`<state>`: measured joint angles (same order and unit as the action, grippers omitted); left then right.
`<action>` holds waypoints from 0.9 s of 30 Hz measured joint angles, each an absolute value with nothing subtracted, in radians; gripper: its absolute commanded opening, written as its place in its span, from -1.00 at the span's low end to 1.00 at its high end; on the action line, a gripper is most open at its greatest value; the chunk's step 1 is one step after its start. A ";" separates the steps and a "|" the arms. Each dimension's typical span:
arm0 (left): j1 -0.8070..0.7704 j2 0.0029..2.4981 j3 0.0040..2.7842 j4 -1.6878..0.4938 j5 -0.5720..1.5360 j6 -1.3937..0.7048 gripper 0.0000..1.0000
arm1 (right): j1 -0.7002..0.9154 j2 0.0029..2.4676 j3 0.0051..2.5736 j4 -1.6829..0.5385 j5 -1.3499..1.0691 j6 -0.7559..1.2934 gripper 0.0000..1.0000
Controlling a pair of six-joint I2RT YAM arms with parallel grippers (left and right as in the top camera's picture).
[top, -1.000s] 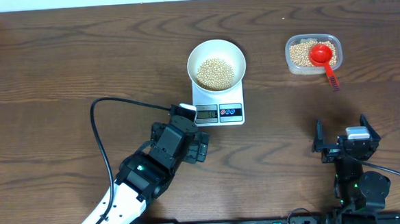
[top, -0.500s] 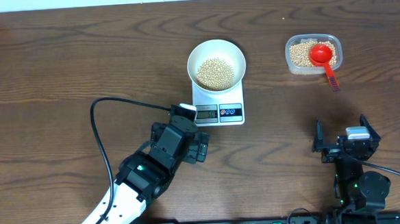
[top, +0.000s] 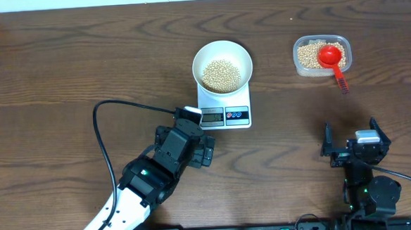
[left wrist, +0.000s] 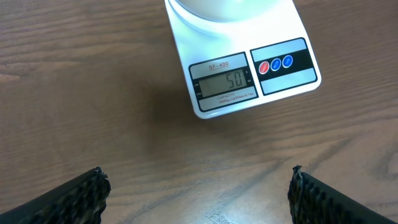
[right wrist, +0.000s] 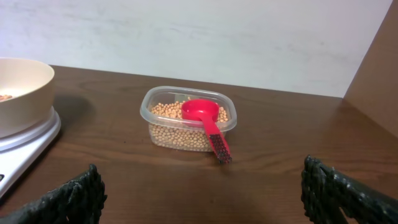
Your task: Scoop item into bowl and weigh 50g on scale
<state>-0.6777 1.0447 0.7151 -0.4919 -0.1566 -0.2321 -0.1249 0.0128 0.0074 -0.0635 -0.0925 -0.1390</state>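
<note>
The white bowl (top: 221, 58) holds a heap of tan beans (top: 221, 75) and stands on the white scale (top: 237, 114). In the left wrist view the scale (left wrist: 283, 81) shows 50 on its display (left wrist: 222, 83). My left gripper (top: 206, 151) is open and empty, just below and left of the scale; its fingertips frame bare table (left wrist: 198, 190). My right gripper (top: 355, 141) is open and empty at the lower right, well short of the clear tub; its fingertips show in the right wrist view (right wrist: 202, 186). The bowl's edge shows there too (right wrist: 25, 93).
A clear plastic tub (top: 321, 55) of beans stands at the upper right with a red scoop (top: 331, 56) resting in it, handle over the rim. The right wrist view shows the tub (right wrist: 186, 118) and scoop (right wrist: 205, 118). A black cable (top: 105, 145) loops left of the left arm.
</note>
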 measured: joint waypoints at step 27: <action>-0.057 0.428 0.565 -0.283 0.077 -0.044 0.88 | -0.125 0.012 0.007 -0.064 -0.091 -0.139 0.99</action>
